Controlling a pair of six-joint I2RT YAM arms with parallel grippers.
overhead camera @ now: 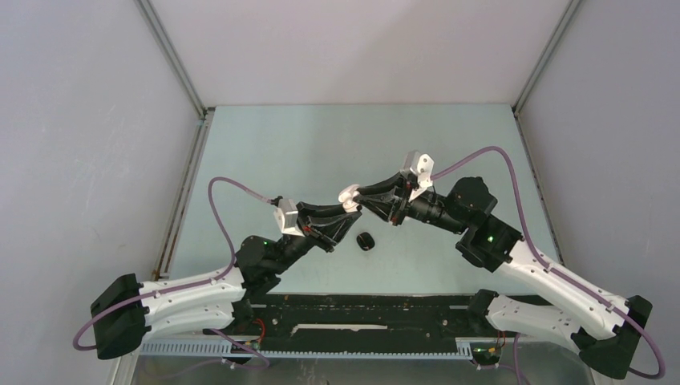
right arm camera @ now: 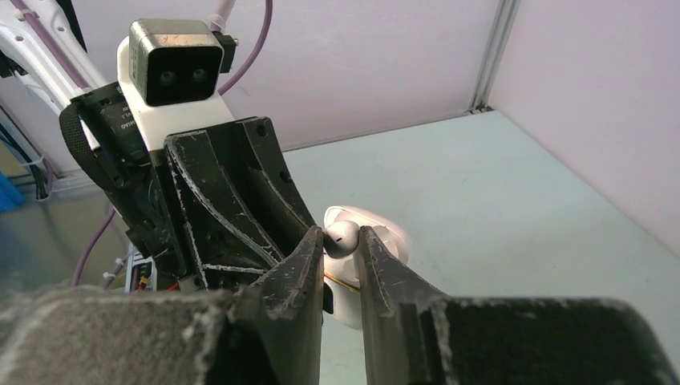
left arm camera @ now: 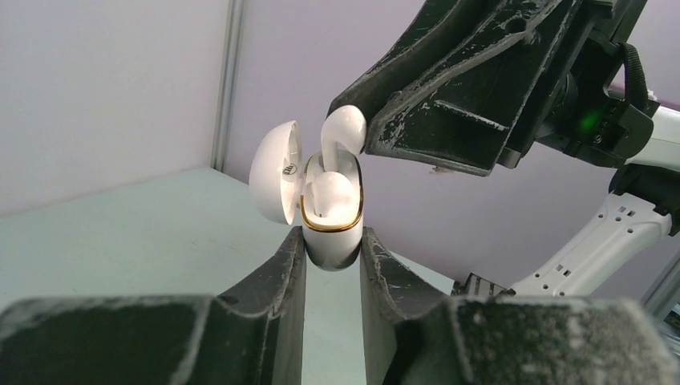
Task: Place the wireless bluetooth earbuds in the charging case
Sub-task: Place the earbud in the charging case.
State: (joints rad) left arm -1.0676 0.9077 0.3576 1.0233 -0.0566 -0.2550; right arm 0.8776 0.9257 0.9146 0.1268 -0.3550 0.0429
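Left gripper (left arm camera: 332, 234): its two fingers are pressed on the sides of the case, one on each side, with the case between the tips.
Case (left arm camera: 330, 255): white, with a gold rim around the opening. It stands upright in the left gripper, lifted off the table (overhead camera: 321, 144), and the opening looks up.
Lid (left arm camera: 273, 180): swung open to the side of the case and attached at the hinge.
Seated earbud (left arm camera: 329, 192): white, and it sits in one pocket of the case, with its round head above the gold rim.
Right gripper (right arm camera: 340, 241): it reaches to the case from the other side, and its fingers are nearly together, pinching the head of the second earbud.
Held earbud (left arm camera: 343, 132): white, with a short stem. The head is up between the right fingertips and the stem points down to the opening, just behind the seated earbud. How deep the stem is in its pocket I cannot tell, because the seated earbud hides it.
Two grippers: tips very near to each other above the middle of the table, and they meet at the case.
Black object (overhead camera: 366, 241): small and oval, it lies on the table just in front of the grippers and nothing touches it. It is too small to see if it is a case or an earbud.
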